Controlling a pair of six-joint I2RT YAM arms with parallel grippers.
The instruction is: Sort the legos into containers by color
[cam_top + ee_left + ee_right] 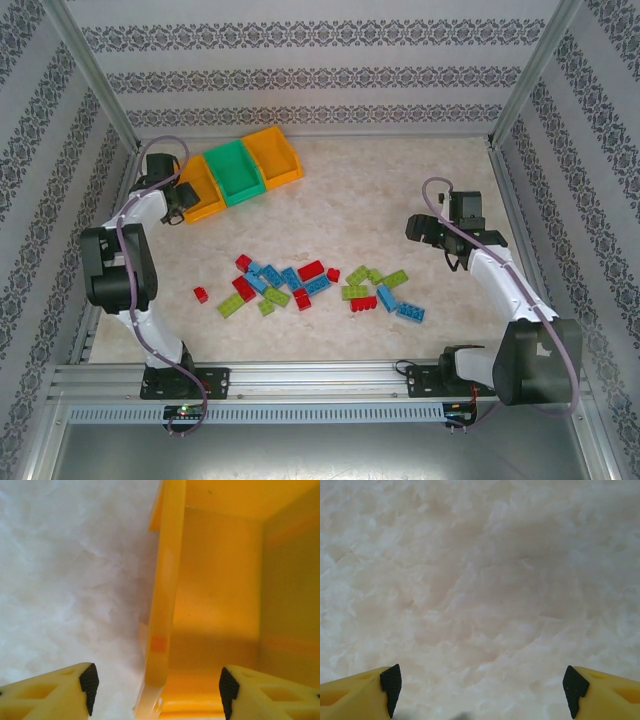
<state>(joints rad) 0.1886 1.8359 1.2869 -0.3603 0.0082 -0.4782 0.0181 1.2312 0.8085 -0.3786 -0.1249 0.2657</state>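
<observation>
**A:** Where are the legos now?

**B:** The legos (pixel 300 285) lie scattered in the middle of the table (pixel 350 200), between the two arms. The containers (pixel 240 172) stand at the far left, well apart from them: orange, green and orange in one row.

**A:** And the grippers?

**B:** The left gripper (pixel 158 689) is wide open and holds nothing. One finger is over the table and the other is over the inside of the left orange bin (pixel 220 580), with the bin wall between them. The right gripper (pixel 482 690) is also wide open and empty, above bare table.

**A:** How will a brick handle?

**B:** I think it is light, stiff and smooth, so it can slip or tip. I would close low on the two flat side walls, not on the studs. The single red brick (pixel 201 294) lies a little apart at the left of the pile. It seems the easiest one for the left arm.
</observation>
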